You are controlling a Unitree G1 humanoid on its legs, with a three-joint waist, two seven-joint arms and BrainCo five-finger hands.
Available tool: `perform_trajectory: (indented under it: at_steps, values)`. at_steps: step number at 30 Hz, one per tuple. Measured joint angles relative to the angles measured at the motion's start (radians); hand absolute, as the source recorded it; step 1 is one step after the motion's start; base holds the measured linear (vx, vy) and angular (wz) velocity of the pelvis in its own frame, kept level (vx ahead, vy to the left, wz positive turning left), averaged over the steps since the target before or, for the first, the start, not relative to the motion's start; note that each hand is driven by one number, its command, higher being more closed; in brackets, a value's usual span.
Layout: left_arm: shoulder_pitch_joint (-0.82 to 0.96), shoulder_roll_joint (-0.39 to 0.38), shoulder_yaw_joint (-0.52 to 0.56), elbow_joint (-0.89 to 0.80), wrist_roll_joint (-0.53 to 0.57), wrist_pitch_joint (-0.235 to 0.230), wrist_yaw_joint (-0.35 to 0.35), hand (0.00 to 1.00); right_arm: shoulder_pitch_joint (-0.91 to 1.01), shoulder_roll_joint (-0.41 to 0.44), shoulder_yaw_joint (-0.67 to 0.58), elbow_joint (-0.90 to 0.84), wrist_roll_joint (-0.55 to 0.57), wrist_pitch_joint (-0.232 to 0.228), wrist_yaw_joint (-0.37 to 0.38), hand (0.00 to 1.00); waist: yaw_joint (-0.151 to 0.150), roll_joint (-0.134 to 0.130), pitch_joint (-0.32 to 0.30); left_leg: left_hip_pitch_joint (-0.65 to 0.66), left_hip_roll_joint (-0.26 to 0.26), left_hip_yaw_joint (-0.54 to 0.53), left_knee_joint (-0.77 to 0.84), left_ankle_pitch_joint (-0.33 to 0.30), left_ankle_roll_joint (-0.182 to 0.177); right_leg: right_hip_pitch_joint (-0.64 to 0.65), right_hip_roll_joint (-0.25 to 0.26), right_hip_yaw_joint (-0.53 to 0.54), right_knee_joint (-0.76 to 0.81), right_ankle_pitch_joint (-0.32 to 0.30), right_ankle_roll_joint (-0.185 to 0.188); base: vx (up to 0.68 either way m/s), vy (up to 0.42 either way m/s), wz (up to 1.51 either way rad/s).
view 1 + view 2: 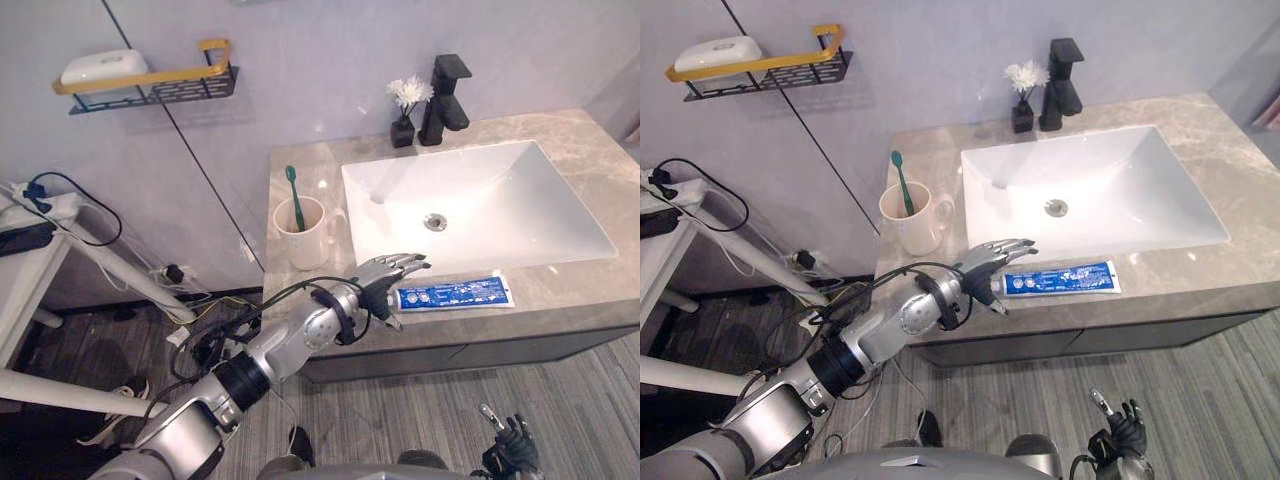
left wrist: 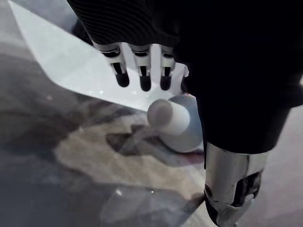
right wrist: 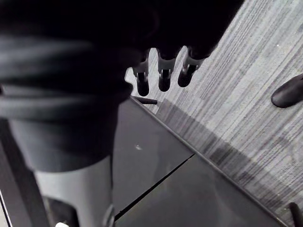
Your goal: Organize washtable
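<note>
Head views, clock read as on the picture.

The grey marbled stone washtable top [image 1: 585, 135] carries a white rectangular sunken basin [image 1: 520, 175]. At the basin's 12 o'clock stands a black angular tap [image 1: 447, 98], with a small black vase of white flowers [image 1: 405, 118] just beside it at its 9 o'clock. At the basin's 9 o'clock we note a cream ceramic mug [image 1: 305, 238], upright, with a green toothbrush [image 1: 294, 195] standing in it.

The task's thing, a blue-and-white toothpaste tube [image 1: 455, 293], lies flat along the front edge of the top at the basin's 6 o'clock, its white cap [image 2: 165, 116] pointing to 9 o'clock.

The left hand [image 1: 378, 283] is at that cap end. Its fingers [image 2: 142, 78] reach out nearly straight above the cap, with the thumb [image 2: 232, 184] apart and lower, so the cap sits in the wide gap between them. We see nothing held, and we cannot tell whether any fingertip touches the tube.

The right hand [image 1: 512, 448] hangs low at 5 o'clock, well apart from the washtable, over grey wood-grain flooring [image 3: 246, 94]. Its fingers [image 3: 163, 78] are loose and hold nothing.

On the wall at the mug's 10 o'clock is a black mesh shelf with a yellow rail [image 1: 190, 85], bearing a white rounded soap-like block [image 1: 103, 67].
</note>
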Motion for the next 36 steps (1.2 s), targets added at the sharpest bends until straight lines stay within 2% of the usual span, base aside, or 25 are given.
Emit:
perform_trajectory:
  at_steps: [27, 31, 36]
  values:
    - [0.049, -0.039, -0.013, 0.009, 0.004, -0.003, -0.002, 0.00, 0.007, 0.002, 0.018, -0.021, 0.000, -0.001, -0.018, 0.00, -0.001, 0.002, 0.001, 0.000, 0.000, 0.004, 0.000, -0.001, 0.000, -0.003, -0.002, 0.005, -0.001, 0.000, 0.000, 0.00, 0.000, 0.00]
    - [0.049, -0.039, -0.011, 0.007, 0.003, -0.002, 0.011, 0.00, 0.007, 0.002, 0.019, -0.022, 0.000, -0.014, -0.018, 0.00, -0.001, 0.003, 0.001, 0.000, -0.001, 0.004, 0.000, -0.001, 0.000, -0.003, -0.002, 0.004, -0.001, 0.000, 0.000, 0.00, 0.000, 0.00]
    - [0.048, -0.032, 0.006, -0.058, 0.001, 0.007, 0.016, 0.00, 0.015, 0.002, 0.019, -0.022, 0.000, -0.017, -0.017, 0.00, 0.002, 0.009, 0.002, 0.000, -0.002, -0.002, 0.001, -0.001, 0.000, 0.001, -0.003, -0.001, -0.001, 0.000, 0.001, 0.00, 0.000, 0.03]
